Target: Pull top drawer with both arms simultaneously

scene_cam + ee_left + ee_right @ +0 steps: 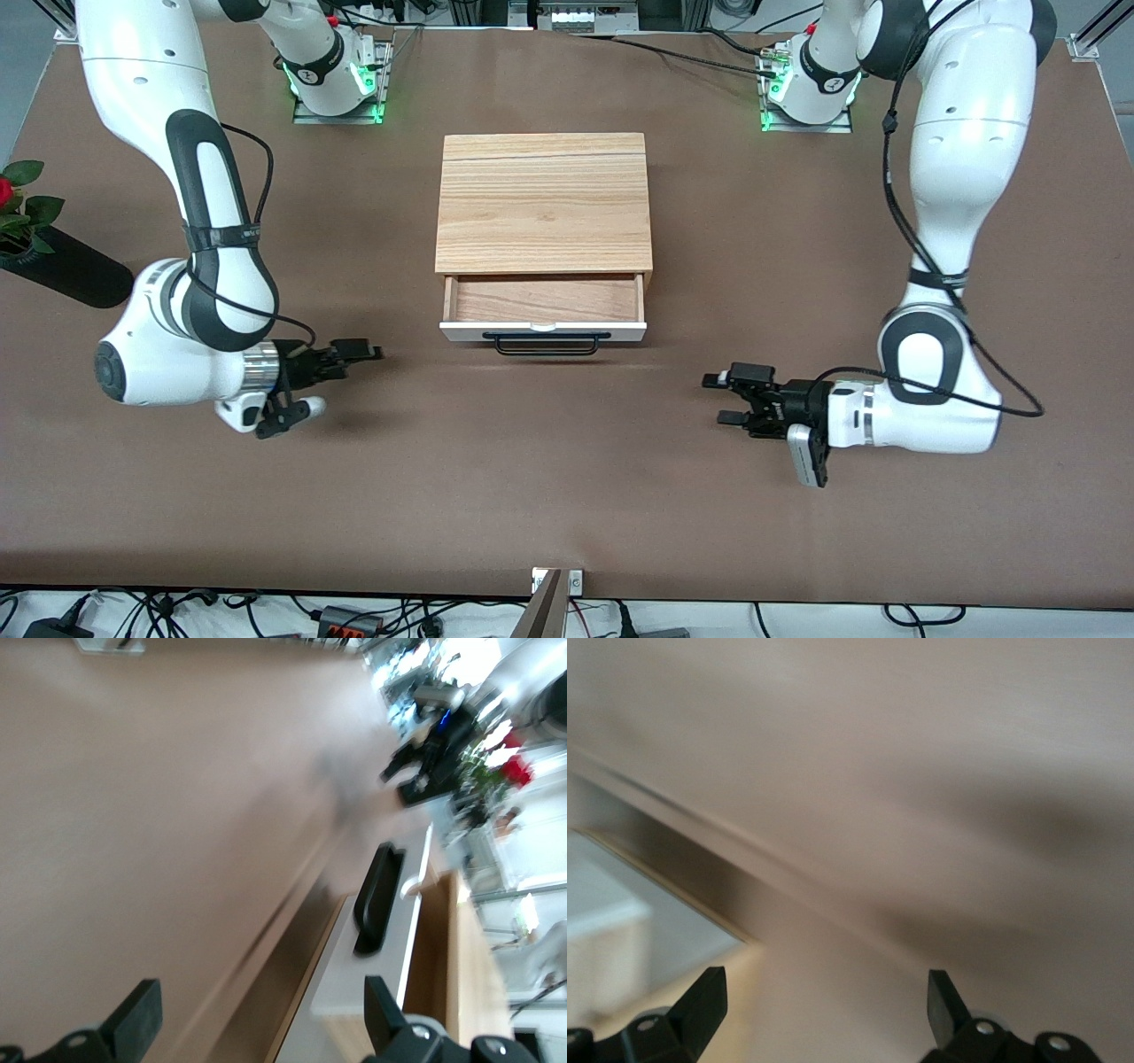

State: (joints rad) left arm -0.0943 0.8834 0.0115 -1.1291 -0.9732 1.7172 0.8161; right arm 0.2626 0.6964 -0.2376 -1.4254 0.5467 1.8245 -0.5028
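The top drawer [543, 331] stands partly pulled out of the wood-topped cabinet [543, 204]. Its white front, black bar handle [547, 344] and light wood inside all show. My right gripper [365, 353] is open and empty, low over the bare table, off the drawer's end toward the right arm's side and apart from the handle. My left gripper [722, 399] is open and empty, low over the table off the drawer's other end. The left wrist view shows the handle [376, 899] and the white front [354, 983] ahead of my open left gripper [261, 1014]. The right wrist view shows my open right gripper [824, 1001] over brown table.
A black vase [62, 266] with a red rose [7, 190] stands at the right arm's end of the table. Cables hang past the table edge nearest the front camera.
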